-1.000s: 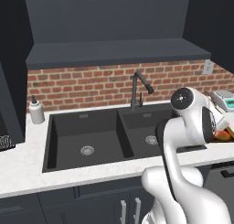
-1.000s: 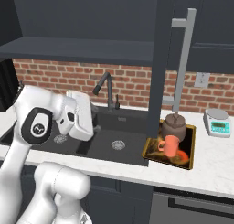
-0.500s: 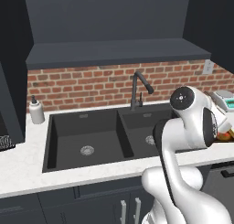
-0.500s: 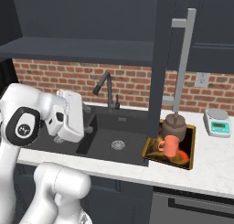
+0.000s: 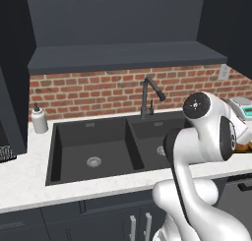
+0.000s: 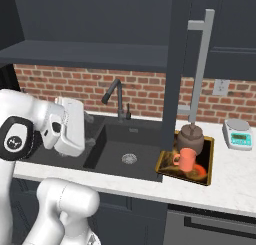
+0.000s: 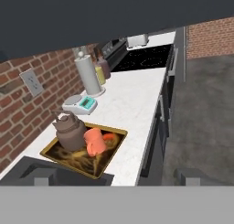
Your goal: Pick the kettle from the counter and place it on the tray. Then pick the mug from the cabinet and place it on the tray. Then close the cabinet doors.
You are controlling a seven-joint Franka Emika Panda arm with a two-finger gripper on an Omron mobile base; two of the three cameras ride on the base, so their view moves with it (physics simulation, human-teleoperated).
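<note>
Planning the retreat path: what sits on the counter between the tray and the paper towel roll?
In the hand view, the white kitchen scale sits on the counter between the tray and the paper towel roll.

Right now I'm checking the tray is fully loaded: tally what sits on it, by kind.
Kettle: 1
Mug: 1
Total: 2, both on the tray
</note>
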